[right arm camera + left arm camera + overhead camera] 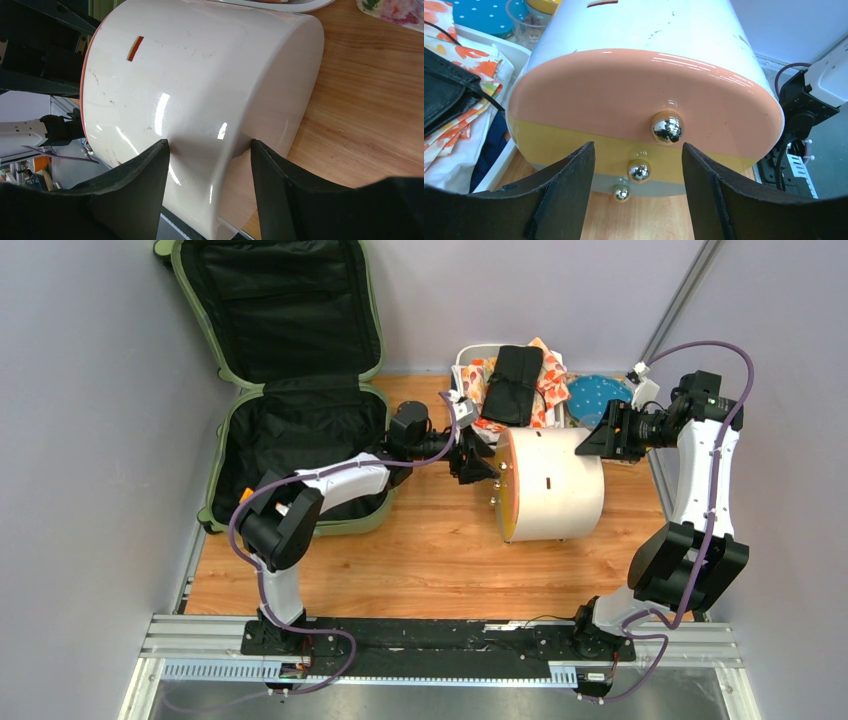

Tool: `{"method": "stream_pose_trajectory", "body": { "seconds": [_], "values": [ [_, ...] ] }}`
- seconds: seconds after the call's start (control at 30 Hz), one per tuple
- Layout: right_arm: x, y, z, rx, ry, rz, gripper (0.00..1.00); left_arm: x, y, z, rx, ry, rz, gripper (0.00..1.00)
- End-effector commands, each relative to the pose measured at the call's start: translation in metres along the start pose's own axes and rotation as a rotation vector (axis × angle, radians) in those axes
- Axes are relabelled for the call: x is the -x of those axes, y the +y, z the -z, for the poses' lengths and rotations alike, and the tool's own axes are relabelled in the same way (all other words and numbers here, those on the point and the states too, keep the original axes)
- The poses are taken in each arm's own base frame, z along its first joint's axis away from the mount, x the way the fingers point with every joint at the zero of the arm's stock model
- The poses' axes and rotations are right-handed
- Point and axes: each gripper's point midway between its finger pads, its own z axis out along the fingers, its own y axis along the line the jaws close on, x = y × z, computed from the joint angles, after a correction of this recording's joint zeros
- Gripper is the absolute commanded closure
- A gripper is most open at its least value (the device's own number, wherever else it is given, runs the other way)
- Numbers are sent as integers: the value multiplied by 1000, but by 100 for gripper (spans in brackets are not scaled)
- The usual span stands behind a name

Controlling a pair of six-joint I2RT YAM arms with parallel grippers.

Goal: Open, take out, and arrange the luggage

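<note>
Luggage [275,310] lies open; left gripper [638,146] gapes at the cylinder's [555,485] orange end; right gripper [209,142] straddles its rim, though I cannot tell whether it grips.

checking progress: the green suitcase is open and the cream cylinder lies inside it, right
No. The suitcase is open, but the cream cylinder lies on the wooden table beside it, not inside it; the top view shows this.

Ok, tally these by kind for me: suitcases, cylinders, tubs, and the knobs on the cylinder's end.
Suitcases: 1
Cylinders: 1
Tubs: 1
Knobs: 3
Total: 6
</note>
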Motion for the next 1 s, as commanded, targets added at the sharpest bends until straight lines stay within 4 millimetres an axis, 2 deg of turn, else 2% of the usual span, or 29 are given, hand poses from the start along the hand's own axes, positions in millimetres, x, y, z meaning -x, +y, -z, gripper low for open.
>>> {"method": "stream_pose_trajectory", "body": {
  "seconds": [0.0,0.13,0.4,0.43,0.47,0.53,0.7,0.83,0.87,0.93,0.97],
  "values": [
    [-35,-16,-11,-54,163,-58,39,32,-13,-12,-61,-61,-96,29],
    [-34,-16,-11,-54,159,-60,39,40,-20,-17,-82,-71,-103,33],
    [-36,-16,-11,-56,163,-63,39,40,-23,-14,-75,-62,-110,55],
    [-35,-16,-11,-58,162,-60,39,35,-23,-12,-72,-54,-107,55],
    [-34,-16,-11,-59,161,-59,39,36,-24,-11,-70,-53,-109,48],
    [-35,-16,-11,-58,163,-60,39,31,-25,-10,-69,-43,-102,44],
    [-36,-16,-11,-59,165,-58,39,30,-24,-9,-64,-49,-84,45],
    [-37,-17,-11,-61,168,-58,39,37,-28,-8,-64,-68,-88,58],
    [-37,-18,-12,-61,167,-56,39,38,-29,-7,-65,-70,-86,65],
    [-37,-19,-12,-65,170,-56,39,42,-33,-3,-64,-80,-89,73],
    [-38,-19,-12,-65,170,-55,39,42,-33,-2,-61,-78,-84,82]
  ]
}}
